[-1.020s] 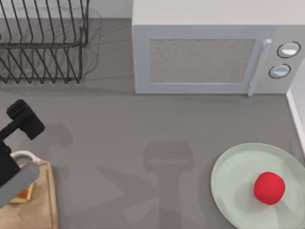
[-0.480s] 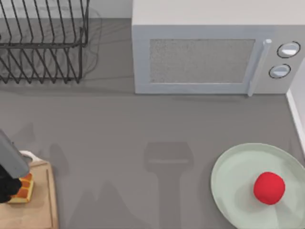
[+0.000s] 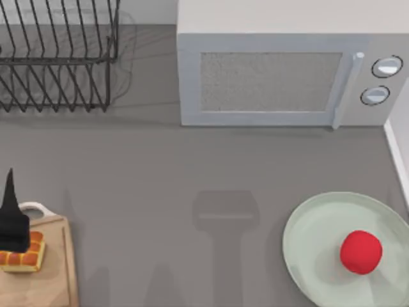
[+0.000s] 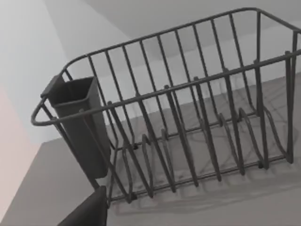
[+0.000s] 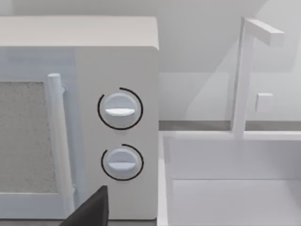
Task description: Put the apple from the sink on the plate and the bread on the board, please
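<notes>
With the bread [image 3: 24, 256] lying on the board [image 3: 48, 281] at near left, my left gripper [image 3: 11, 220] is held up in the air, pointing at the dish rack. Whether its fingers are spread I cannot tell. The apple [image 3: 361, 252] rests on the plate [image 3: 307, 236], near right.

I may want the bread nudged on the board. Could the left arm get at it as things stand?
Probably yes. The left end effector is held up in the air, clear of the bread, with nothing lying between them or on top of the bread.
</notes>
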Tool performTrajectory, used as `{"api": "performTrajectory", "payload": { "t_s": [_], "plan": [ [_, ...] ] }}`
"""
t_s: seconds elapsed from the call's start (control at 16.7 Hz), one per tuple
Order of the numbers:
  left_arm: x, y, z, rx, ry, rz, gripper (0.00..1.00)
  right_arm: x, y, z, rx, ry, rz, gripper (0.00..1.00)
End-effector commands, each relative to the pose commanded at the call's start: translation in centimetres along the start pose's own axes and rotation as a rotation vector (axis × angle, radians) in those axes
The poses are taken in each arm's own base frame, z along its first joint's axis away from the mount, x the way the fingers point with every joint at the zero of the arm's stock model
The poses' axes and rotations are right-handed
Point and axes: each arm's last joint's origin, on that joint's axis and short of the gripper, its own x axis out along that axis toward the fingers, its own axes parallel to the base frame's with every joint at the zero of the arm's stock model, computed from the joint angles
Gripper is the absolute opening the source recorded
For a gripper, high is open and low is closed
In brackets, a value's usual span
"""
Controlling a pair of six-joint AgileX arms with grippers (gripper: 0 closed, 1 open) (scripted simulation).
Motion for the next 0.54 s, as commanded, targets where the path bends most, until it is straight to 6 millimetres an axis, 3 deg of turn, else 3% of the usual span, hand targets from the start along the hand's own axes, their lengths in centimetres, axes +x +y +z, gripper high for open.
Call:
{"api": "performTrajectory", "payload": {
  "t_s": [0.24, 0.54],
  "plan": [
    [-0.37, 0.12, -0.34, -0.228, -0.04, 0.023, 1.0, 0.0, 0.0, 0.0, 0.0, 0.0, 0.0, 1.0],
    [-0.46, 0.16, -0.41, -0.289, -0.047, 0.027, 1.0, 0.0, 0.0, 0.0, 0.0, 0.0, 0.0, 1.0]
  ]
}}
